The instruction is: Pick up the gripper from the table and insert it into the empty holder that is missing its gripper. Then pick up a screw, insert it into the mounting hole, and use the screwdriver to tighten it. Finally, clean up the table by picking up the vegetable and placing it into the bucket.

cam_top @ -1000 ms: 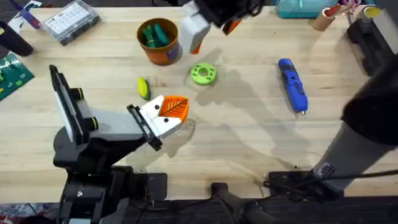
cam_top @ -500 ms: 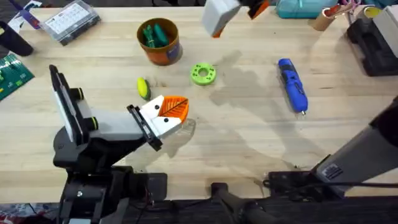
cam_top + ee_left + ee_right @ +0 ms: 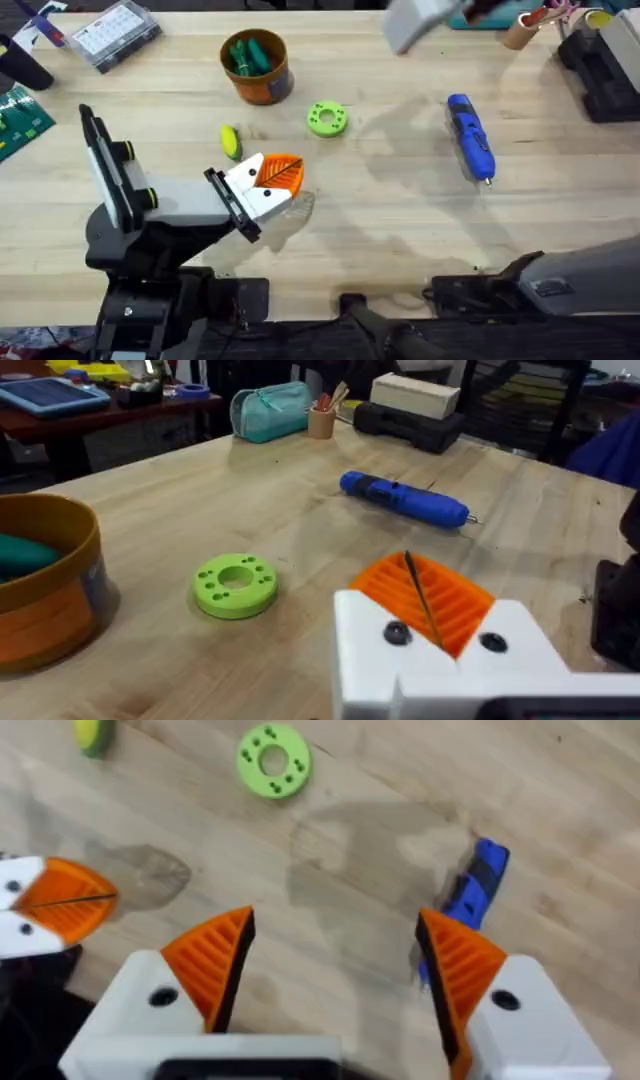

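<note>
Bucket (image 3: 257, 66) stood on the wooden counter (image 3: 400, 220) beyond the holder (image 3: 150, 210), an orange-brown tub with a yellowish rim, and dark green pieces (image 3: 248, 55) lay inside it. A clear parts box (image 3: 108, 33) sat further off from the bucket, toward the counter's far corner; what it held was too small to make out.

Between the bucket and the holder lay the vegetable (image 3: 231, 141), yellow with a green end, resting on the bare wood just beside the holder's front end. That front end carried a white-and-orange claw, its two ribbed orange fins pressed together with only a dark line between them (image 3: 425, 605); these were the left gripper's jaws, closed on nothing. A bright green ring (image 3: 326, 119) lay flat on the counter between the bucket and the screwdriver (image 3: 470, 136). The blue screwdriver lay on its side well apart from the holder, past the ring, its silver tip pointing toward the near edge.

The right gripper (image 3: 335, 970) hung above the counter with its jaws spread wide and empty, the screwdriver and the ring visible below it.

Compared with a second earlier, the right arm had swung away from above the bucket, across the far edge toward the teal pouch (image 3: 490, 12). The things on the counter had not shifted.
</note>
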